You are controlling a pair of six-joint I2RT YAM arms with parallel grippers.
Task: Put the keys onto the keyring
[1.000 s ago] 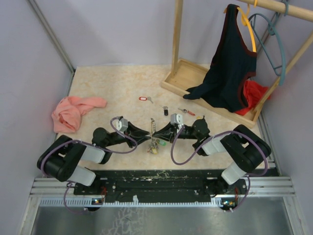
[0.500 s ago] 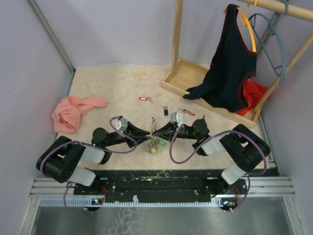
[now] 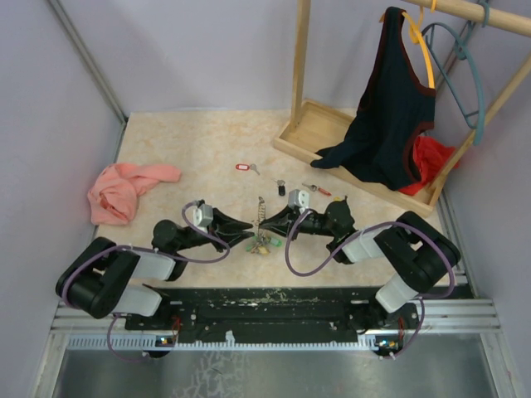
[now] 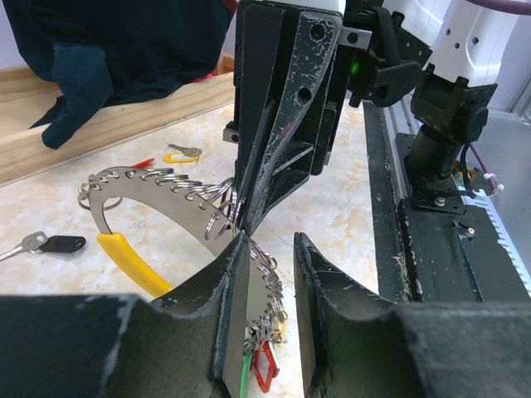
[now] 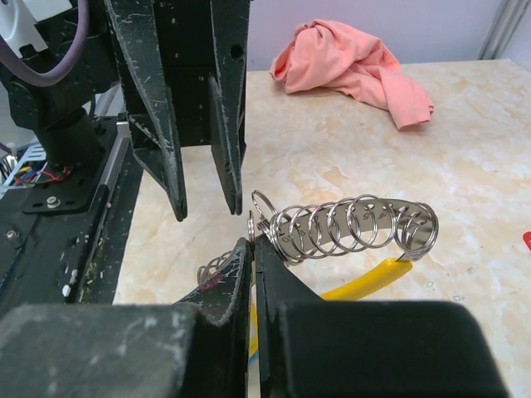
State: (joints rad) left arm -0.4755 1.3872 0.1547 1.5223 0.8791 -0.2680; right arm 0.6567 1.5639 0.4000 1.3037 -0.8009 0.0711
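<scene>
The left tool [image 4: 270, 242], jaws narrowly apart and seemingly gripping nothing, has eased back a little from the right tool [image 5: 253, 245], which stays clamped on the middle of the keyring [image 5: 348, 224] just before it, threaded keys [image 4: 259, 365] dangling below: likely repositioning before fetching another key.

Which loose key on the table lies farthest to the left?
The red-tagged key, apart from the rest; the black-headed key lies further right, toward the rack.
</scene>
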